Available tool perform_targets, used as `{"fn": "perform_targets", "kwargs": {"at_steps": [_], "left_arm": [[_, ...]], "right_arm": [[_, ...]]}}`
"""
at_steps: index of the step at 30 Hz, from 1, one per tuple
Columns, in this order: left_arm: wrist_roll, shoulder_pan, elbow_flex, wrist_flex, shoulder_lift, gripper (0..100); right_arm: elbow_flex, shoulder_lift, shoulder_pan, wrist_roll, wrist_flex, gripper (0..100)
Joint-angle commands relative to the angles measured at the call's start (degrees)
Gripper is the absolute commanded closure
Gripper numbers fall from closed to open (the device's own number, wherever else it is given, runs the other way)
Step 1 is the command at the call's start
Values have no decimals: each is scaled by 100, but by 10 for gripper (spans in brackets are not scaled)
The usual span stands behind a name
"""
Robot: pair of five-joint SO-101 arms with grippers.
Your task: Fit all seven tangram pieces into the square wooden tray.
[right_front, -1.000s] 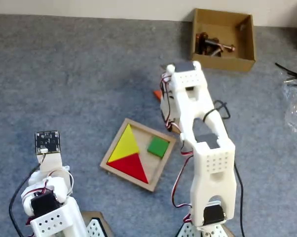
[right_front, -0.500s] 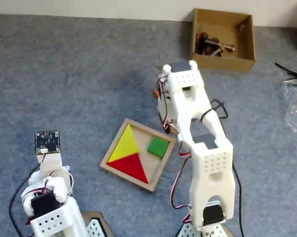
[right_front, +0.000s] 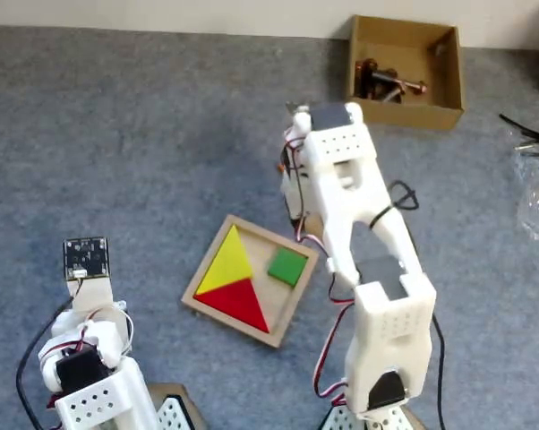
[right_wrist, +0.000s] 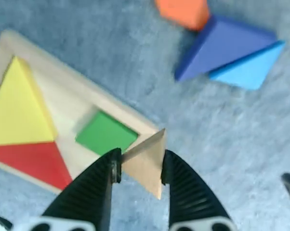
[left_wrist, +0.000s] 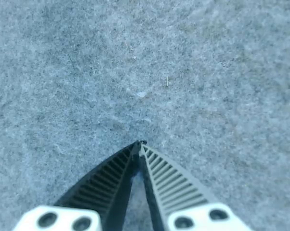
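Note:
My right gripper (right_wrist: pixel 141 163) is shut on a tan triangle (right_wrist: pixel 146 156), held just above the carpet by the right corner of the square wooden tray (right_wrist: pixel 48 65). In the tray lie a yellow triangle (right_wrist: pixel 19 106), a red triangle (right_wrist: pixel 34 161) and a green square (right_wrist: pixel 106 134). On the carpet beyond lie an orange piece (right_wrist: pixel 183 10), a dark blue triangle (right_wrist: pixel 222 45) and a light blue triangle (right_wrist: pixel 248 70). From above, the right arm (right_front: pixel 341 170) stretches past the tray (right_front: pixel 207 258). My left gripper (left_wrist: pixel 139 144) is shut on nothing, low over bare carpet.
A cardboard box (right_front: pixel 404 72) of small parts sits at the back right. Cables and a clear bag (right_front: pixel 538 202) lie along the right edge. The left arm (right_front: pixel 81 358) stays folded at the front left, with open grey carpet behind it.
The right arm's wrist has shifted a little toward the back of the table and slightly left. The left arm and the pieces in the tray have not moved.

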Motion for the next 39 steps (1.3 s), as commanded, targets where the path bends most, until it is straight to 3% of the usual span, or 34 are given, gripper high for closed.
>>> {"fn": "perform_targets", "kwargs": {"at_steps": [1,8,16,23,33,39], "left_arm": [[53,84,119,53,-31,995],[53,84,119,53,-31,995],[53,84,119,53,-31,995],[53,84,119,53,-31,995],[53,84,119,53,-31,995],[53,84,119,53,-31,995]], "right_arm": [[207,-848,-48,-62,119,994],[1051,-1991,-57,-132,119,994],[2018,-2457,-690,-1503,75,994],[2062,-2422,-1288,-1714,22,994],[2308,-1174,-1974,-1741,22,994],[2316,-453,-1974,-2602,-523,994]]}}
